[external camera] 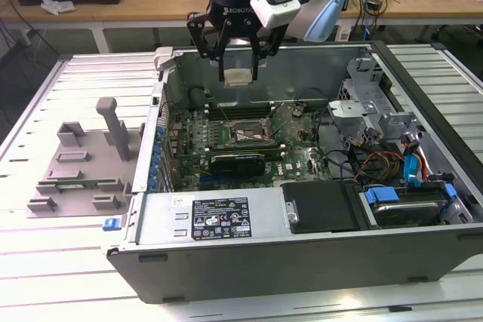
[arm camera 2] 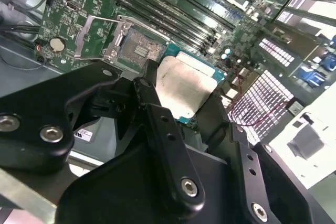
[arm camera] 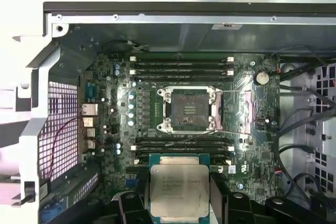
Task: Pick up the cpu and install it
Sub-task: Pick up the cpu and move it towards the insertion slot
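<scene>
- Exterior view: the claw hangs above the open computer case. It is over the far part of the motherboard, with the cpu pinched at its tips.
- The claw is closed only to the chip's width. In the second wrist view its black fingers press on two opposite edges of the cpu. The chip's pale metal top faces the camera, and a green rim shows along one side.
- The cpu is held up clear of the board and touches nothing but the fingers.
- In the first wrist view the cpu sits between the fingers, and the socket is apart from it, beyond a bank of memory slots.
- The socket holds no chip. Its metal cover plate is folded out beside it, and a thin wire lever runs across to that plate.
- The case lies on its side, open side up, on a pale slatted surface.
- A grey fixture stands on that surface just beside the case, at the exterior view's left.
</scene>
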You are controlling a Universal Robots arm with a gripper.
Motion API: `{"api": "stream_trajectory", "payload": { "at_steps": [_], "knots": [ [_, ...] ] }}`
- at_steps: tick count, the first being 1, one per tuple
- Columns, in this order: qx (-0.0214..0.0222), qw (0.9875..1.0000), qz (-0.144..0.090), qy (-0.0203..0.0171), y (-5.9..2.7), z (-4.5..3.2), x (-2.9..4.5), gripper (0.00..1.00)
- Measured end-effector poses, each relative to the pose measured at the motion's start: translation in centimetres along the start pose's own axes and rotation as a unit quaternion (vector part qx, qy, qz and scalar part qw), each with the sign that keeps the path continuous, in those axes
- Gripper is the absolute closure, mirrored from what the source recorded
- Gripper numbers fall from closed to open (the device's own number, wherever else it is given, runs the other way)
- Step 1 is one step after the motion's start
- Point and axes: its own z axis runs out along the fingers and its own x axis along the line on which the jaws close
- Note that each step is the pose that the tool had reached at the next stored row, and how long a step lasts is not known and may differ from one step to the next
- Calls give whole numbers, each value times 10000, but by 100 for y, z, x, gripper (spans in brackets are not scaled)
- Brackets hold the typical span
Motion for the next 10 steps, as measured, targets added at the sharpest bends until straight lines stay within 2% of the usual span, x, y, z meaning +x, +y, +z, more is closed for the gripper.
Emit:
{"api": "stream_trajectory", "payload": {
  "at_steps": [3, 4, 7, 10],
  "knots": [
    [1, 10000, -5, 0, 24, 69, -14, 46],
    [-1, 10000, -9, 0, 37, 115, -31, 46],
    [1, 10000, -17, 0, 59, 183, -69, 46],
    [1, 10000, -32, 0, 109, 291, -156, 46]
  ]
}}
